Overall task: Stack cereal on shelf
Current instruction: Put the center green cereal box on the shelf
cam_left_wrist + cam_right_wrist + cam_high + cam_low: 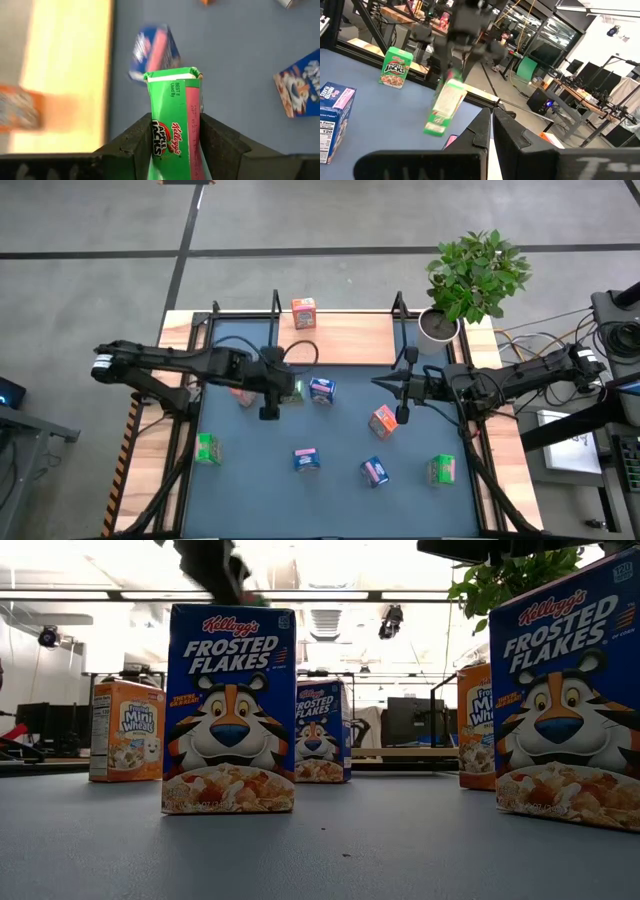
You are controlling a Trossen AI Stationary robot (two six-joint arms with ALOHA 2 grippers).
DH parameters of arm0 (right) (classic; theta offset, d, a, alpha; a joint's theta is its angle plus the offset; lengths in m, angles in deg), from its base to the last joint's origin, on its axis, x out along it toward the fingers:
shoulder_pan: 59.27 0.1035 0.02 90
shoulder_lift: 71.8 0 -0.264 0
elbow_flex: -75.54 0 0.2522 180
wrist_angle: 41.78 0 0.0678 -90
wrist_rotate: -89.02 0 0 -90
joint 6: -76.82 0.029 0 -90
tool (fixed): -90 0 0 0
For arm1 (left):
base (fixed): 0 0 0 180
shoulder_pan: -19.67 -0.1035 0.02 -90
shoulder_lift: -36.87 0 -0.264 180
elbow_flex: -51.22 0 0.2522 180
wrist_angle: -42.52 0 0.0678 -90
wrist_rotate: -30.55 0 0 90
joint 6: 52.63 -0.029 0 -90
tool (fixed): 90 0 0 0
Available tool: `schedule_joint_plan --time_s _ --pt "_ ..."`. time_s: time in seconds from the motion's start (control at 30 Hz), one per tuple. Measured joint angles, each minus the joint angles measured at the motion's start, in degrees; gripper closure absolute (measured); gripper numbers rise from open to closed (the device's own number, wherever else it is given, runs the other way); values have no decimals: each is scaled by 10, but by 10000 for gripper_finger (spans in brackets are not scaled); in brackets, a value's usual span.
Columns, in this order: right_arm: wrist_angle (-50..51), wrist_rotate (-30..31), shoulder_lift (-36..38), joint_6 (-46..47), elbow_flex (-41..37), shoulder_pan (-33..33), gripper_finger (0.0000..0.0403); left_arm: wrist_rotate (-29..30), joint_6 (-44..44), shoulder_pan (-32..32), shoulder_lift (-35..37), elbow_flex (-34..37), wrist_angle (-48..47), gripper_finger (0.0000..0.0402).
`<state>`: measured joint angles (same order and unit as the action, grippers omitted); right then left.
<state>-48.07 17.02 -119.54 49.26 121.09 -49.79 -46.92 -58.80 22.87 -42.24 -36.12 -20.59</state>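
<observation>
My left gripper (287,388) is over the middle of the table, shut on a green cereal box (172,115). In the right wrist view that green box (445,107) hangs in the air. My right gripper (380,384) hovers shut to its right, touching nothing. Other small boxes stand or lie on the blue-grey table: blue ones (322,390) (306,460) (374,471), green ones (207,448) (441,469), an orange one (383,420) and a pinkish one (243,395). One orange box (303,312) stands on the shelf board (345,340) at the far edge. My left gripper pinches the green box between its two fingers (132,145), one on each side of the box. It comes from above, pointing down, and has the box by its upper end (452,82). The box is lifted clear of the table and hangs tilted, with its free end (436,129) lowest.
Black posts (275,300) (398,302) stand at the shelf's left and right ends. A potted plant (470,280) sits at the far right corner. In the low view, blue boxes (230,710) (565,690) stand near the near edge. Open table lies between the scattered boxes.
</observation>
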Motion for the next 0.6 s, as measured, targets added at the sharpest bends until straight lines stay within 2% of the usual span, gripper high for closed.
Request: schedule_joint_plan --time_s 0.3,0.5,0.6 --pt "0 0 0 5 0 0 392 -8 -141 -88 -8 -104 13 267" --pt "0 0 0 5 0 0 392 -157 -171 -182 -68 -140 99 267" --pt "0 0 0 5 0 0 392 -175 -163 -212 -114 -140 157 267"
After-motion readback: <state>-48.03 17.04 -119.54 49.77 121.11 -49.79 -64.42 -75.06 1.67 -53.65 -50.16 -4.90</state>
